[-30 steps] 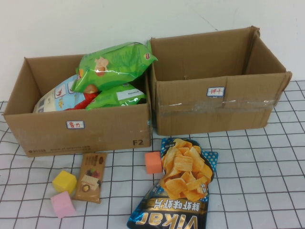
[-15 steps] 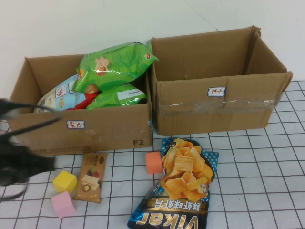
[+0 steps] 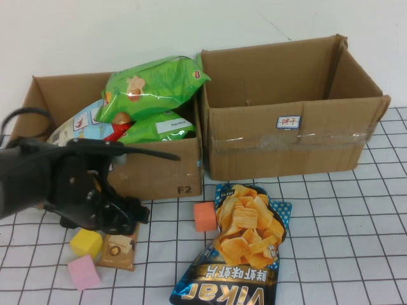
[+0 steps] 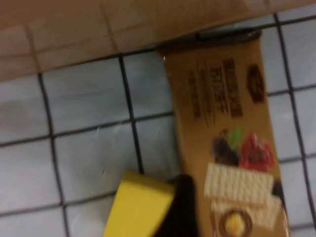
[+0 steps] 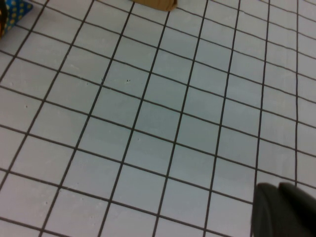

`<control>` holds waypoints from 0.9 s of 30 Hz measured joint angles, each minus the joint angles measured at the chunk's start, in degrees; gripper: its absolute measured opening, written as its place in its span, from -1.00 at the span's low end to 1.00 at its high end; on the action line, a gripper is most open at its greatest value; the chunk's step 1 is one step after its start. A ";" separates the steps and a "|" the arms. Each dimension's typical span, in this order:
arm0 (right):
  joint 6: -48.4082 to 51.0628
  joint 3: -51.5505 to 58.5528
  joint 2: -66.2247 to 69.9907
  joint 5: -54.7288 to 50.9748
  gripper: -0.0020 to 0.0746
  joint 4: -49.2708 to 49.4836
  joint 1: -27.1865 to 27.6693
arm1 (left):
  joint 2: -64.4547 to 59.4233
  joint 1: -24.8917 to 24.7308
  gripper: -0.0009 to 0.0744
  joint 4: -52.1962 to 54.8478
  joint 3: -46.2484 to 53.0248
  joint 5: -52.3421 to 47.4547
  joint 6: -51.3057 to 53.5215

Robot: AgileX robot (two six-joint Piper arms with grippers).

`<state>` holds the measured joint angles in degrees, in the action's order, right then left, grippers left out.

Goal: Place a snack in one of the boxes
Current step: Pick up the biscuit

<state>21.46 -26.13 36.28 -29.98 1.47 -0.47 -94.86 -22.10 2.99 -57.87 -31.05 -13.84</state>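
Left gripper (image 3: 124, 219) hovers low over the brown wafer packet (image 3: 119, 241), beside the yellow cube (image 3: 86, 242); its fingers are spread, and it holds nothing I can see. It looks like the reach-to-grasp step, so next it should drop squarely onto the packet. Beyond, the left box (image 3: 152, 175) is nearly full, the right box (image 3: 292, 152) looks empty, and the right gripper (image 5: 281, 210) hangs over bare grid cloth (image 5: 148, 113).

wall (image 3: 95, 32): plain white; table (image 3: 356, 241): white cloth, black grid lines; light: even
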 joint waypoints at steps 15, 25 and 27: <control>0.77 0.92 0.00 0.21 -0.95 1.35 0.00 | -10.69 0.00 0.84 3.15 -0.52 8.80 -0.73; 0.85 0.92 0.00 0.44 -0.95 1.76 0.00 | -11.37 0.00 0.39 3.59 -1.46 8.88 -0.86; 0.85 0.92 0.00 0.55 -0.95 1.75 0.00 | -11.45 0.00 0.20 3.46 -1.97 8.06 -0.86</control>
<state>22.31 -25.21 36.28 -29.43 3.21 -0.47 -106.31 -22.10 6.45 -59.84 -22.99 -14.70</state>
